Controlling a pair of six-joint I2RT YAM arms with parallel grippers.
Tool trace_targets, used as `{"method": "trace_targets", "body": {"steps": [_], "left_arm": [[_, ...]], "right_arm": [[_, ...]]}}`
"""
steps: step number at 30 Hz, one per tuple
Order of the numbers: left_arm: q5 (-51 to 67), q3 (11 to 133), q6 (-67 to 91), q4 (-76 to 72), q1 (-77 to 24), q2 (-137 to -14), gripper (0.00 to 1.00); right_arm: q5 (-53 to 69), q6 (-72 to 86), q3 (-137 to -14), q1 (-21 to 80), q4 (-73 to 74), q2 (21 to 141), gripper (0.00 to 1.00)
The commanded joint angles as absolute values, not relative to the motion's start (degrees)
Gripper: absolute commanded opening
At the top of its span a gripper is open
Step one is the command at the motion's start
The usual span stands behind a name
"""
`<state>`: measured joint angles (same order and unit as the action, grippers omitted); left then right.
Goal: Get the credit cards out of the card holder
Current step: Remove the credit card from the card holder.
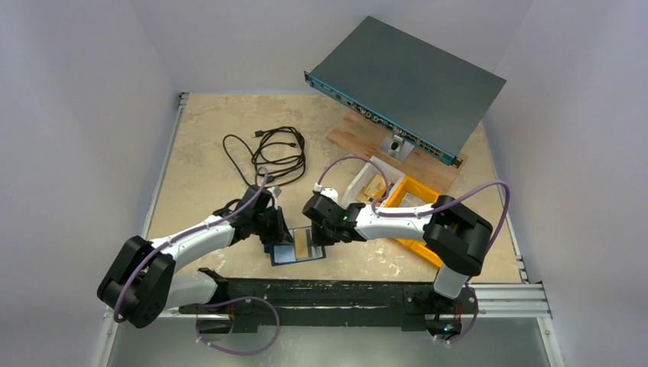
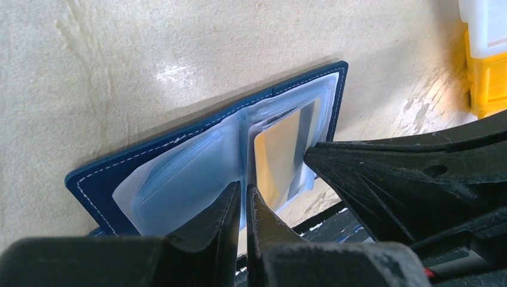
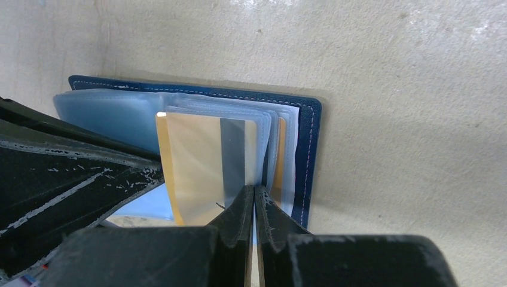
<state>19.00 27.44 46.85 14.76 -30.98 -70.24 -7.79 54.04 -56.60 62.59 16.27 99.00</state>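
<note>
Inspecting the card holder, we find it open at lower centre of the top view. The left gripper nips 1 clear sleeve; the right gripper is pressed together at the lower edge of the gold card. We judge the sleeves limp and slick and the card stiff: take its exposed edge.

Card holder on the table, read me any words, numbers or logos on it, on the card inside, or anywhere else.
Nothing is readable.
On the gold card: dark stripe, no print showing.
On the card holder: no marking visible.
On the grey box: front-panel markings too small to read.
</note>
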Motion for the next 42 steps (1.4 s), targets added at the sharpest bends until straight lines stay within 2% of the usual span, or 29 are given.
{"method": "trace_targets", "body": {"steps": [1,10,14,42], "left_arm": [[21.58,28.24,46.52,12.43,-30.49,-68.31,0.08],[23.36,26.96,47.50,9.04,-29.60,-70.79,0.08],[19.48,25.99,46.94,12.62,-29.25,-67.82,0.09],[17.32,23.17,48.35,14.46,-28.39,-59.21,0.06]], "right_arm": [[-6.21,55.10,-52.87,62.76,17.14,104.00,0.00],[-6.12,55.20,-52.26,62.76,16.90,104.15,0.00],[-5.84,55.37,-51.79,62.75,16.59,104.17,0.00],[-5.38,55.57,-51.03,62.73,16.28,104.70,0.00]]}}
